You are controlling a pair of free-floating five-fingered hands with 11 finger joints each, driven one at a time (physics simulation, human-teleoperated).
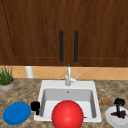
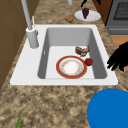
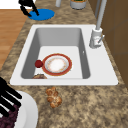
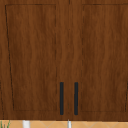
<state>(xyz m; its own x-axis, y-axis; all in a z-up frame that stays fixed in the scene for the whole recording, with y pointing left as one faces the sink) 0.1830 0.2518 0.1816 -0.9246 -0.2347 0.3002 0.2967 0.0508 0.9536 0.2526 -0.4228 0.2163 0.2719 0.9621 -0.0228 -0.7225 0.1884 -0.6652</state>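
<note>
We have the left hand (image 1: 35,106) hanging at the sink's (image 1: 45,86) front left corner, just right of the blue plate (image 1: 16,113) on the granite counter (image 1: 25,91). In the left side view its fingers (image 2: 117,61) hang down relaxed and spread — nothing in them. Over on the other side the right hand (image 1: 119,102) is poised above the white plate (image 1: 111,119), fingers pointing down onto the dark purple fruit, grapes by the look of it (image 1: 121,114). From the right side view those fingers (image 3: 10,96) look straight and splayed, hovering above the bunch (image 3: 8,116) rather than wrapped round it, so we'd call it open, not yet touching.

To lift that fruit cleanly we'd judge the hand should settle lower and close thumb and fingers round the middle of the bunch, gently — it is soft and the plate's rim is close.

Just left of that hand sits a small brown pastry (image 3: 53,97) on the counter. Down in the basin: a red-rimmed plate (image 2: 71,67), a small red fruit (image 2: 88,61) beside it and a brown bun-like piece (image 2: 82,50). A red ball shape (image 1: 67,114) looms up front. Behind, the faucet (image 1: 68,76), a potted plant (image 1: 6,78), wooden cabinet doors with dark handles (image 4: 61,98).

No brands, labels or writing to read anywhere.
</note>
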